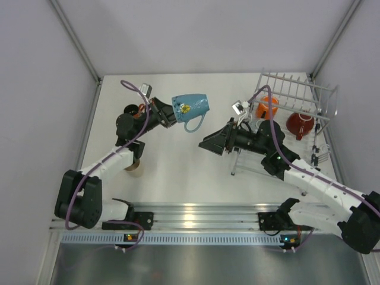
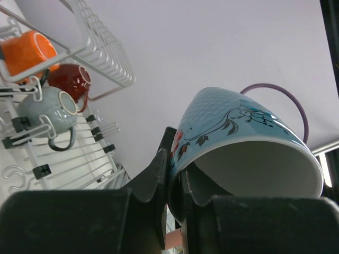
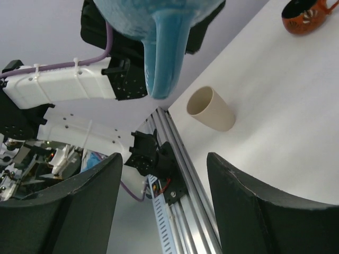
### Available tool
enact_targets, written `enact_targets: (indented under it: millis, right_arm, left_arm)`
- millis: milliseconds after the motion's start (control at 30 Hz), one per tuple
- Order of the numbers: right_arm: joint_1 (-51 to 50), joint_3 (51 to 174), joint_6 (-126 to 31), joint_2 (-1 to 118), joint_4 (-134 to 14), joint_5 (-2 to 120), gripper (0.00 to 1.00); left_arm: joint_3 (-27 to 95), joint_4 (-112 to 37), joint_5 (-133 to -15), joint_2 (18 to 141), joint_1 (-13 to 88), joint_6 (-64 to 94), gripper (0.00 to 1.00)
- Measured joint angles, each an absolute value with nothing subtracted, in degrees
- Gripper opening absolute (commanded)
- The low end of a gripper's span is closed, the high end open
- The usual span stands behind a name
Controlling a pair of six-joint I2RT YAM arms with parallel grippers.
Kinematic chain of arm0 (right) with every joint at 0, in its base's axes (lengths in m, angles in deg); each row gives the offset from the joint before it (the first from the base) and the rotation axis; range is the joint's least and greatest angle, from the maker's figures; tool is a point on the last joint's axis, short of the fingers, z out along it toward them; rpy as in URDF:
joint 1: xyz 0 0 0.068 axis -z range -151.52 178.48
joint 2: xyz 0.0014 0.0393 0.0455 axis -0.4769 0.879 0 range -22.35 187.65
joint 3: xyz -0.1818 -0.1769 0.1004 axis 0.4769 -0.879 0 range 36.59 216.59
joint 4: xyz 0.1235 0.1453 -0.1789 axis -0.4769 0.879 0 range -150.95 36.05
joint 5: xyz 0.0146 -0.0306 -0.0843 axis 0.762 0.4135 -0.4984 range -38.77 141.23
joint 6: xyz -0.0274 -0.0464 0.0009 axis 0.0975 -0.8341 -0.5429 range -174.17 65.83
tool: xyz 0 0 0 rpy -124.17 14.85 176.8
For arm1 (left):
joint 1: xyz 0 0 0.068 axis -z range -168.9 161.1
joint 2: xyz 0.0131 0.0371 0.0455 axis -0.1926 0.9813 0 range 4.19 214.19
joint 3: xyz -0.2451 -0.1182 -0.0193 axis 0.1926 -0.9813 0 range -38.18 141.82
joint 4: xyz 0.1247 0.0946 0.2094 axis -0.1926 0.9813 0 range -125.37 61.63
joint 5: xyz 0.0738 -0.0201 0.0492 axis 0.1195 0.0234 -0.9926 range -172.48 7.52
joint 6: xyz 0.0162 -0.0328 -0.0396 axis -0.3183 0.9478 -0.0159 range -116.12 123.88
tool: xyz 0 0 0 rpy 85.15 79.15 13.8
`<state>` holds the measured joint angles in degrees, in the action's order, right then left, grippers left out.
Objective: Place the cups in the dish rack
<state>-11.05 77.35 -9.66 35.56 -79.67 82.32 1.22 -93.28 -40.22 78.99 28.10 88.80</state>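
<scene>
The white table point(image 1: 178, 172) carries the wire dish rack point(image 1: 292, 82) at the upper right, a cream cup point(image 1: 135, 168) at left centre, and a squat orange-red cup point(image 3: 303, 16) toward the upper left.

The high camera looked down on the whole table point(image 1: 178, 172), dish rack point(image 1: 291, 89) at two o'clock; both wrist cameras peered sideways at close range, sharing the light blue mug point(image 1: 190, 105).

Six mugs, one light blue mug point(image 1: 191, 107), one orange point(image 1: 267, 108), one dark red point(image 1: 300, 124), one grey point(image 2: 45, 112), one cream point(image 3: 212, 109), one orange-red point(image 3: 303, 15), one dish rack point(image 1: 324, 90), two robot arms point(image 1: 110, 161) point(image 1: 317, 183)
</scene>
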Motion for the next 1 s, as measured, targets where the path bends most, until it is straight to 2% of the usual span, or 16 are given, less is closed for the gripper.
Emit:
enact_targets:
  millis: [233,733,833,900,933,1000]
  right_arm:
    - [-15.9,79.4,-10.0,40.3,-84.8,79.8,0.65]
    - [-17.4,84.4,-9.9,43.8,-87.3,73.5,0.55]
    - [-17.5,84.4,-9.3,44.8,-87.5,73.3,0.48]
    - [-17.6,84.4,-9.0,44.8,-87.6,73.4,0.39]
    - [-17.7,84.4,-8.9,44.8,-87.8,73.3,0.29]
    - [-18.0,84.4,-8.3,44.8,-88.3,73.4,0.17]
  left_arm:
    - [0.5,-99.2,-40.3,79.2,31.4,90.9,0.0]
    - [-2.6,-100.9,-41.8,77.7,33.3,89.8,0.0]
    - [-2.7,-101.0,-42.1,77.7,33.9,89.4,0.0]
    - [-2.8,-101.0,-42.5,77.7,34.3,89.2,0.0]
    - [-2.8,-101.0,-42.9,77.7,34.4,89.1,0.0]
    - [-2.8,-101.0,-43.7,77.7,34.5,88.6,0.0]
